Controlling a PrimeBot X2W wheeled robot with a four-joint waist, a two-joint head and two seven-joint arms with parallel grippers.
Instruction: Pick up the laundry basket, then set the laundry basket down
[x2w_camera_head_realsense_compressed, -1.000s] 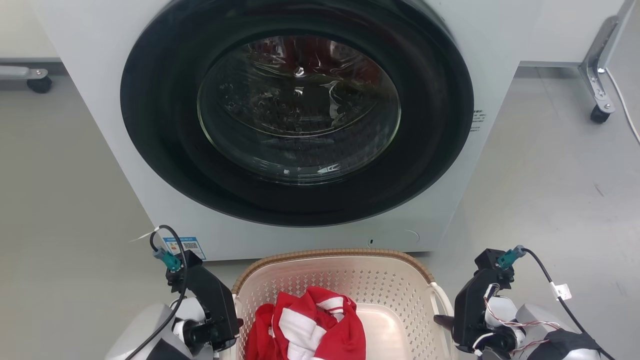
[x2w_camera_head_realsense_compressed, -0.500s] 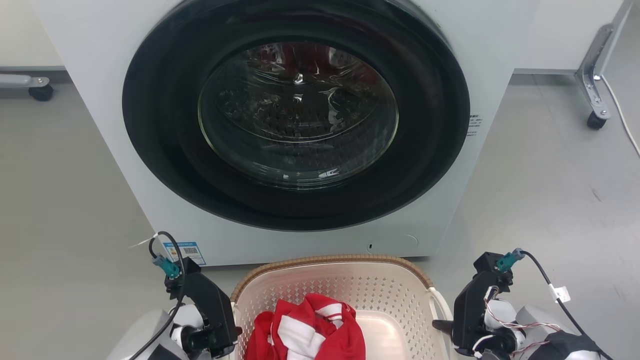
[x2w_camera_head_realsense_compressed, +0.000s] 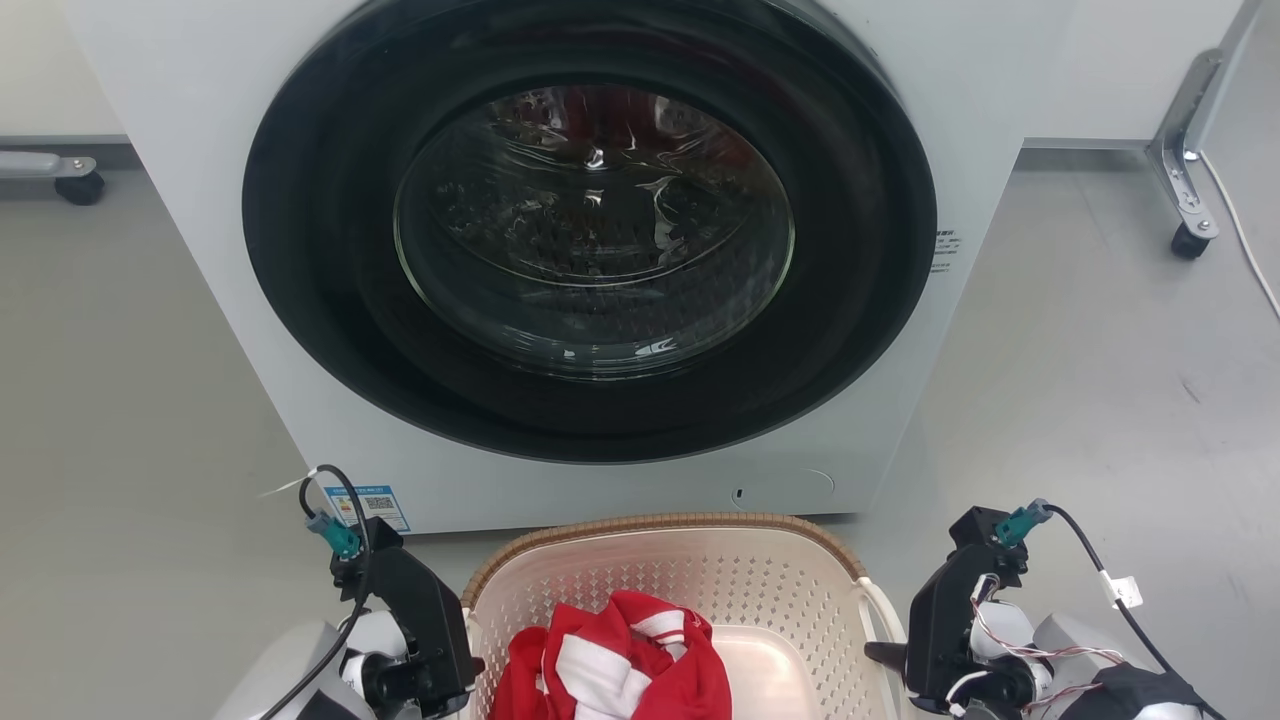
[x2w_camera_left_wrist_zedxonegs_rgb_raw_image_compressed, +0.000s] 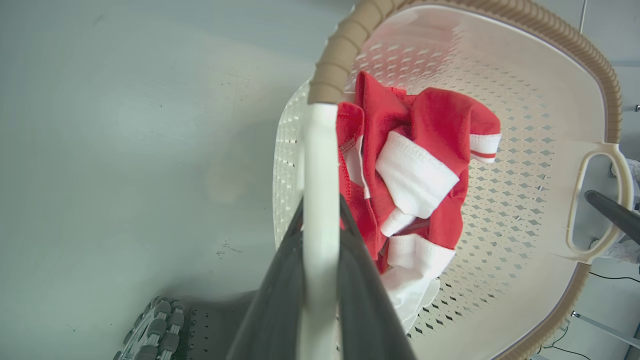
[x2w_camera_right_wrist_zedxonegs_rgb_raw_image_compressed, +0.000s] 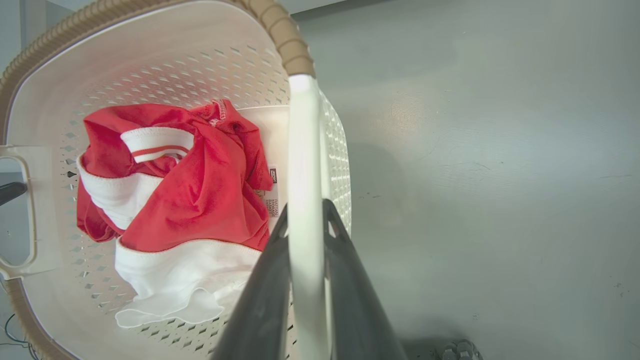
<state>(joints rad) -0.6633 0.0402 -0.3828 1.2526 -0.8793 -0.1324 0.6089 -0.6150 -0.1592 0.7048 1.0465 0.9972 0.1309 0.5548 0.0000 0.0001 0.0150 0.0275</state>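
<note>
The laundry basket sits directly before the washing machine. A garment lies inside it. The left gripper straddles its left side, the right gripper its right side.

A: Head view. Near half of the basket is cut by the bottom edge; the shirt too.
B: Washer top out of frame. Sticker print too small to read.
A: Door glass: reflections and a red patch behind, can't tell what.
B: Left wrist view. The left gripper finger roots are cut at the bottom edge. The shirt hides the basket floor under it.
A: Right wrist view. Label beside the shirt, print illegible.
</note>
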